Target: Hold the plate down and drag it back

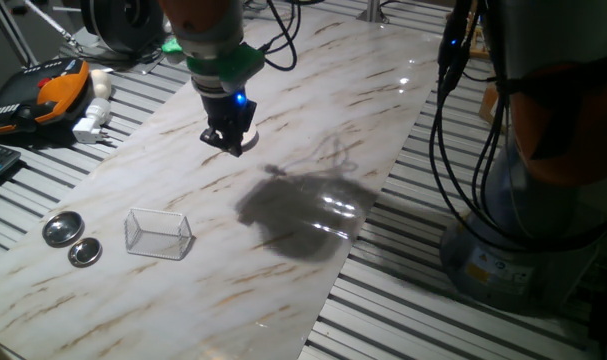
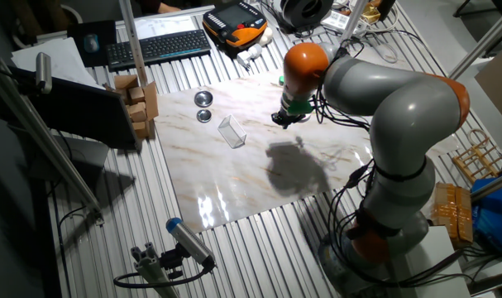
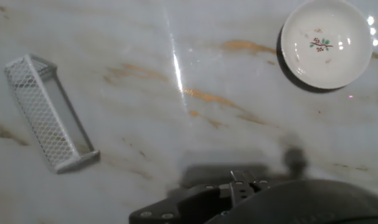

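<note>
From my station I saw the gripper (image 1: 230, 137) hanging over the far part of the marble slab (image 1: 313, 130), under a green collar with a small blue light. I could not tell how its jaws stood: both fixed views showed only a dark lump at the tip, and the hand view caught just the black housing along its lower edge.

The plate (image 3: 326, 42) showed clearly only in the hand view, at the upper right, lying flat on the slab with nothing on it and the gripper not touching it. It was a small round white dish, glossy, with a shallow raised rim and a tiny red and green sprig at its centre. In the fixed views the hand hid it.

Well apart from it, at the left of the hand view, lay the wire box (image 3: 48, 113), a long rectangular basket of fine white mesh. Bare marble lay between the two. In one fixed view, two metal lids (image 1: 71, 239) sat just beside the box, shiny, round and close together near the slab's edge.

The slab was pale, polished and streaked with amber veins, mirroring the lamps. It rested on a table of ribbed aluminium rails (image 1: 403, 310). Beyond the far corner lay an orange and black pendant (image 1: 53, 90) and a white plug (image 1: 91, 125).
</note>
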### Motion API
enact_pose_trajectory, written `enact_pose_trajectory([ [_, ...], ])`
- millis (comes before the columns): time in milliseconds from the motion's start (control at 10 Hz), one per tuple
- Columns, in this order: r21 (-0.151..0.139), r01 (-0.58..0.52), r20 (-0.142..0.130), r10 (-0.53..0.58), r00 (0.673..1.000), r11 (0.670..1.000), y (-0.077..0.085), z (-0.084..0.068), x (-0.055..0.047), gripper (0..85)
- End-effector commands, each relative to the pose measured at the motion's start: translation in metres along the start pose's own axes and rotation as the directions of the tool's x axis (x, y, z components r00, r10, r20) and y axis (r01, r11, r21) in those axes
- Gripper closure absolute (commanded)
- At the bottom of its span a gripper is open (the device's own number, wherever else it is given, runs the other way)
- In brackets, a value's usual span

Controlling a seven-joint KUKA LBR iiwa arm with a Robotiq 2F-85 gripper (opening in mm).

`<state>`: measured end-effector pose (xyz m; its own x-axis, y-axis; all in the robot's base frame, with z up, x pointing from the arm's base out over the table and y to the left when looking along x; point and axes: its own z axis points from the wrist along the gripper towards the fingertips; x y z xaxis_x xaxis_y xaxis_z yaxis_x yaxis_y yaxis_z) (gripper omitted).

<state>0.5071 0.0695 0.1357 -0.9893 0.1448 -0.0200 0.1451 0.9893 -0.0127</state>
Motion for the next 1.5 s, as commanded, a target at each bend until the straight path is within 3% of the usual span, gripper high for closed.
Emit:
enact_pose_trajectory([
  [0,0.008,0.030,-0.029,-0.029,0.999,1.000,0.000,0.000,0.000,85.0],
  [100,0.042,0.059,-0.041,-0.058,0.997,0.997,0.000,0.000,0.000,85.0],
  [200,0.074,0.078,-0.025,-0.076,0.997,0.994,0.000,0.000,0.000,85.0],
  [300,0.067,0.067,-0.014,-0.066,0.998,0.995,0.000,0.000,0.000,85.0],
  [500,0.035,0.085,-0.052,-0.083,0.995,0.996,0.000,-0.001,0.000,85.0],
  [800,-0.006,0.088,-0.081,-0.088,0.993,0.996,-0.005,-0.042,0.008,85.0],
  [900,-0.011,0.088,-0.072,-0.088,0.993,0.996,-0.010,-0.056,0.011,85.0],
  [1200,0.018,0.096,-0.053,-0.095,0.994,0.995,-0.025,-0.082,0.010,85.0],
  [1400,0.029,0.097,-0.027,-0.097,0.995,0.995,-0.033,-0.085,0.008,85.0],
])
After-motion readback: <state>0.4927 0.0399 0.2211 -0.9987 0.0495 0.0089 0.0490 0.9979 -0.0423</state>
